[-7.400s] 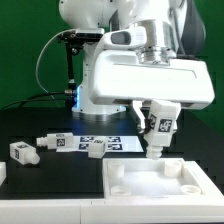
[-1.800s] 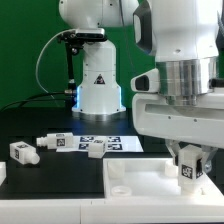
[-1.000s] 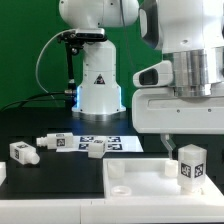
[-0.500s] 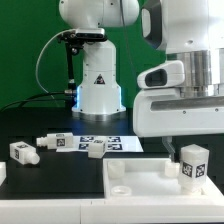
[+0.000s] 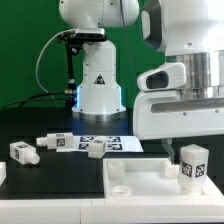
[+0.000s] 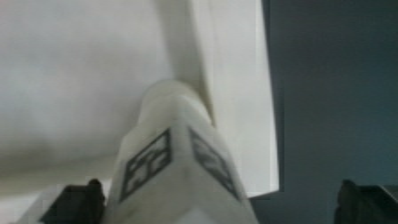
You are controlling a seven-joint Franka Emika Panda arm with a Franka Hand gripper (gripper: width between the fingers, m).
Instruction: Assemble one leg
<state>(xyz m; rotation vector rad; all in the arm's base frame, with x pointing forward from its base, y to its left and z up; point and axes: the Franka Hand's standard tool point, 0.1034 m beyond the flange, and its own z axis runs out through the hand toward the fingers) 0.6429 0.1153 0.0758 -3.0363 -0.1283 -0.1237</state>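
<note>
Leg (image 5: 190,162) upright on panel (image 5: 130,180) corner; end effector (image 6: 222,203) let go, still close by.

This is a robotics lab set up for recorded trials, not a home or a shop. A white robot arm (image 5: 100,80) stands fixed at the back of a black bench (image 5: 50,190), with a blue status light (image 5: 76,97) glowing at its foot and a white cable (image 5: 41,62) looping up beside it. A plain green backdrop (image 5: 20,45) closes off the scene behind it. A marker board (image 5: 118,143) lies flat on the bench, printed with black-and-white square tags. The small white blocks (image 5: 25,152) scattered near it carry the same kind of tags on their faces, the sort used for camera tracking. Nothing domestic or decorative is in sight.
</note>
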